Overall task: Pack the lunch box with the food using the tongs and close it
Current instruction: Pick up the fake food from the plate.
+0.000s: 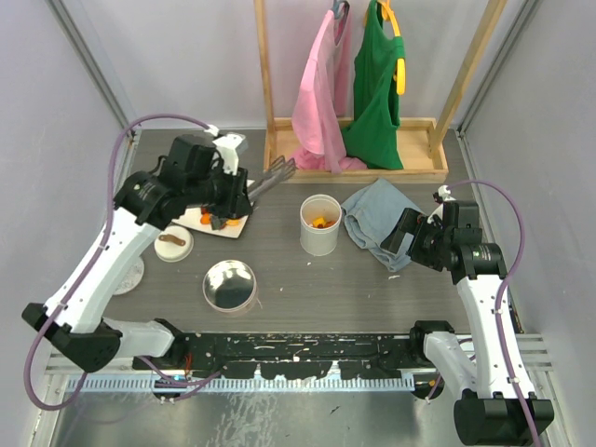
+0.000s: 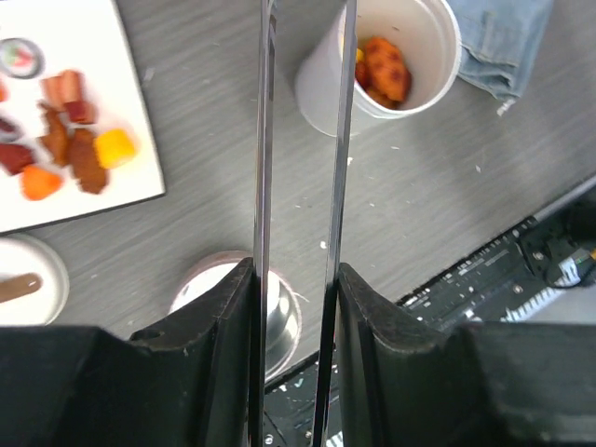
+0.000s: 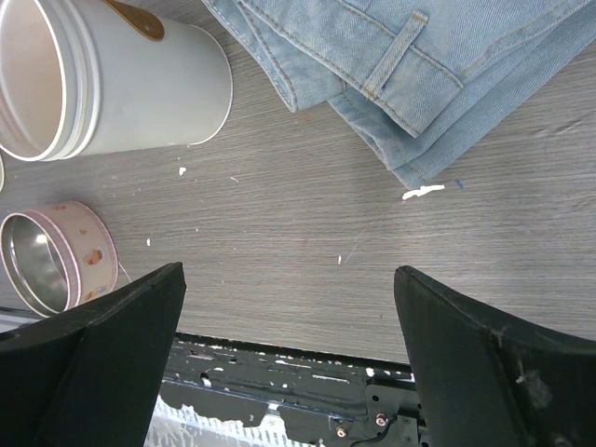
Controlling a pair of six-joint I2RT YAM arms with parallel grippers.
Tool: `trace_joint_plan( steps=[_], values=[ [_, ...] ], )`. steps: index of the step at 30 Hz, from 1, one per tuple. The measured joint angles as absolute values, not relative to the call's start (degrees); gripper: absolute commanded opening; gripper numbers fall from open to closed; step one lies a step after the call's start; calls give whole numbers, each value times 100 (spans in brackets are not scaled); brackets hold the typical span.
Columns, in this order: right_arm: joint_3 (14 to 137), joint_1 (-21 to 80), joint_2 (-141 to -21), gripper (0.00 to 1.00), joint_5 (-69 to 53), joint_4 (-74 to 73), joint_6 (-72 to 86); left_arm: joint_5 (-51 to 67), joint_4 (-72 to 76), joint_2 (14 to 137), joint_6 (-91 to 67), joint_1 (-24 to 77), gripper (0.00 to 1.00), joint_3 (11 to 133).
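Note:
My left gripper [image 1: 244, 191] is shut on the tongs [image 1: 272, 177], whose tips reach toward the back of the table. In the left wrist view the two thin metal arms of the tongs [image 2: 264, 140] run up between my fingers [image 2: 214, 317], held a little apart. The food [image 2: 70, 149] lies in orange, red and brown pieces on a white plate [image 1: 199, 220]. The lunch box [image 1: 319, 233], a white upright cylinder, stands open with orange pieces [image 2: 384, 70] inside. An open metal-lined cup stands on the table. My right gripper [image 1: 410, 237] stands open above bare table.
A small white lid has a brown handle. Folded denim cloth [image 1: 382, 219] lies right of the lunch box. A wooden rack [image 1: 354, 154] with pink and green clothes stands at the back. A white disc [image 1: 128, 276] lies at the left.

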State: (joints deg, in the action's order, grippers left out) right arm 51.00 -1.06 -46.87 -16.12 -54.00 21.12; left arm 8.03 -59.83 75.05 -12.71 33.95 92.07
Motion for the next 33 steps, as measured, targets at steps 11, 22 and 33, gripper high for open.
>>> trace_joint_plan(
  steps=[11,22,33],
  values=[
    [5100,-84,-4687,99,-1614,-5400,2112,126,-5990,6600,-1105,2456,39,8648],
    [5100,-84,-4687,99,-1612,-5400,2112,110,-6029,6943,-1140,1306,41,8224],
    [5100,-84,-4687,99,-1610,-5400,2112,244,-5986,8132,-1245,705,41,8215]
  ],
)
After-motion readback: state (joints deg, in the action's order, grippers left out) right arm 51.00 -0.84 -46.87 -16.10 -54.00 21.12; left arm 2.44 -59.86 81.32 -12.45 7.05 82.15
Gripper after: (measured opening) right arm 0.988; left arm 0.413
